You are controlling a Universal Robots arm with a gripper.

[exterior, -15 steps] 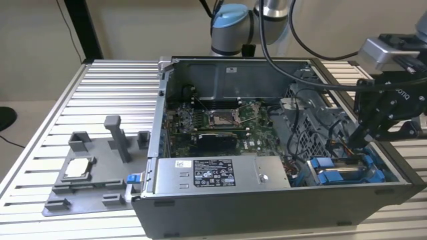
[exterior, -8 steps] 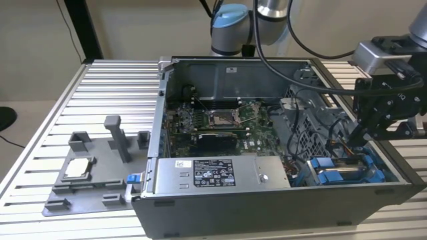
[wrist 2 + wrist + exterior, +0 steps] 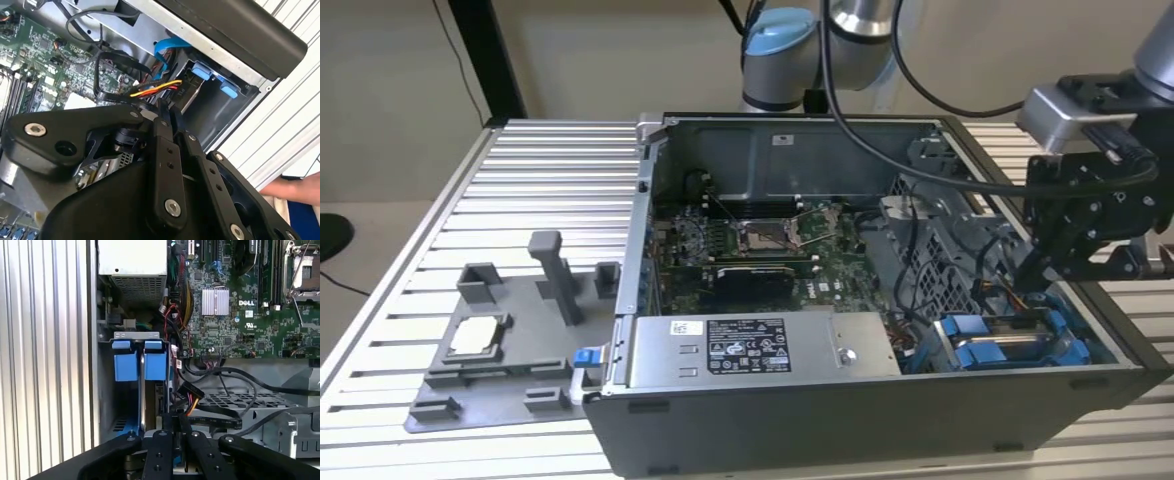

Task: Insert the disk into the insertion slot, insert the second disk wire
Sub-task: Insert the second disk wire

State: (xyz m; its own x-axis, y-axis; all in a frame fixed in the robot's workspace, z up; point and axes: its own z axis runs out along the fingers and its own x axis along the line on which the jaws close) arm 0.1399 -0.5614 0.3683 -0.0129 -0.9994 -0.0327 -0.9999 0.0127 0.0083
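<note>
Blue-framed disk (image 3: 145,390) seated upright in insertion slot (image 3: 136,336).

Disk (image 3: 1001,343) sits in the insertion slot (image 3: 1067,335); hand (image 3: 1027,275) just above.

Robotics lab: slatted aluminium workbench (image 3: 520,180)

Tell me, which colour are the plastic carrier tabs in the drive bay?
Bright blue. The carrier tabs show best in the first wrist view.
</note>
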